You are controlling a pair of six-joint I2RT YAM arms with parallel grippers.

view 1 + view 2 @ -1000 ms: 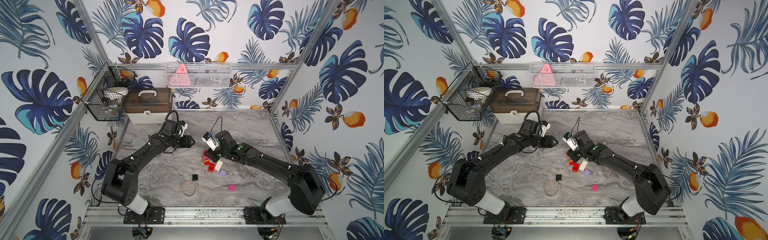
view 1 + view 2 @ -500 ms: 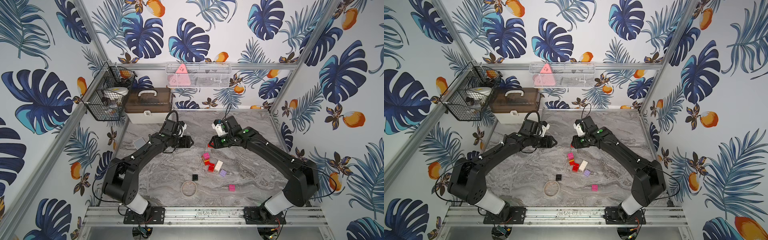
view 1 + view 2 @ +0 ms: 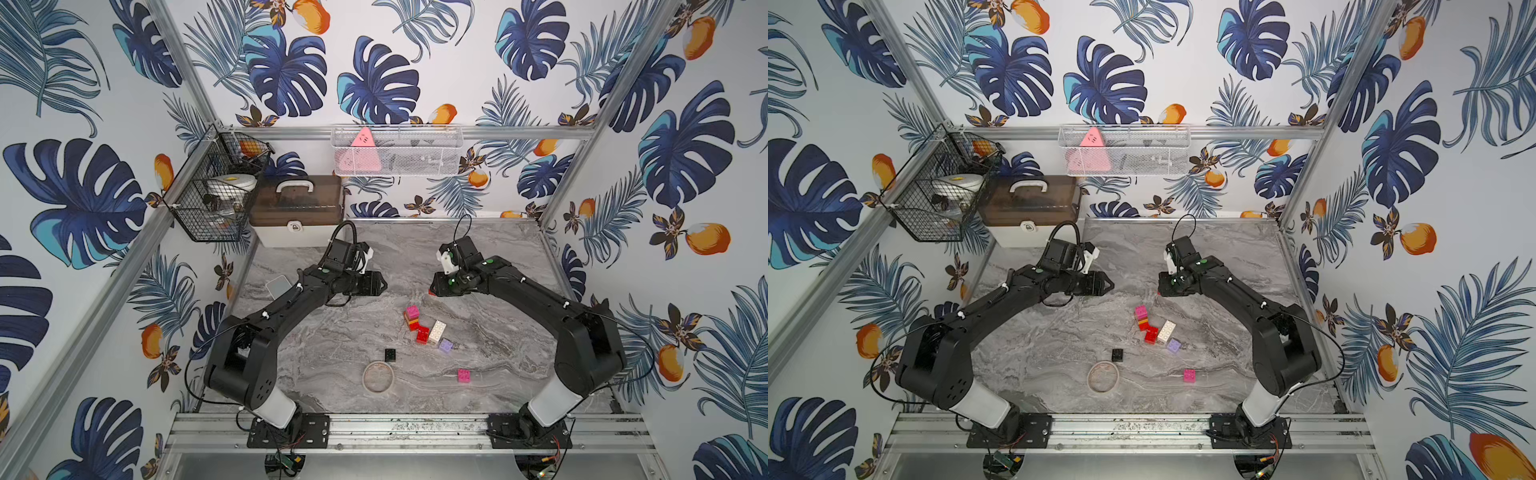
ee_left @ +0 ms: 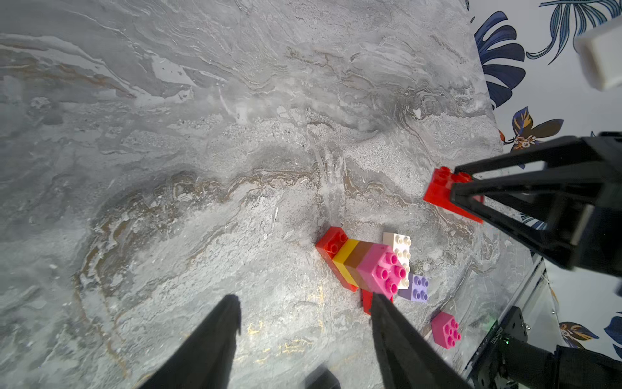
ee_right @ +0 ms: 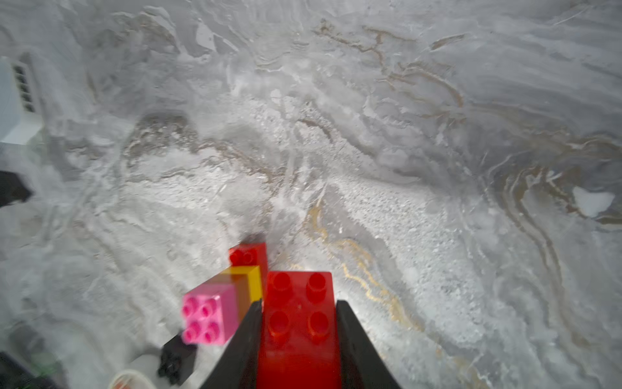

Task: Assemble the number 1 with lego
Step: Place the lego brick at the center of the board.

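Think of the grey marbled table (image 3: 324,353) as a clock seen from above, with twelve at the back wall.

The black right gripper (image 3: 432,291) is hanging near one o'clock. Its jaws are squeezing tight on a chunky red plastic brick (image 5: 299,320). In both top views this brick is only peeking out as a tiny red speck. The right wrist view is showing it big and clear, with four studs and a black finger on each side.

The black left gripper (image 3: 380,284) is hanging near eleven o'clock. Its jaws are standing wide apart and holding nothing. The left wrist view is showing table and part of a small black brick between its fingers (image 4: 222,336).

The other lego is sitting near the middle. A little brick tower (image 3: 411,316) is standing there. From above, mostly its pink top is showing. The left wrist view is showing its side, with pink, orange, yellow and red layers. At the tower's five o'clock a second red brick (image 3: 422,333), a long white brick (image 3: 437,331) and a small lilac brick (image 3: 446,345) are lying close together. A small black brick (image 3: 390,354) is lying at six o'clock, just beside a flat tan ring (image 3: 377,377). A loose pink brick (image 3: 464,375) is lying alone at five o'clock.

Only the top views are showing the pale grey rounded box (image 3: 279,286) at nine o'clock.
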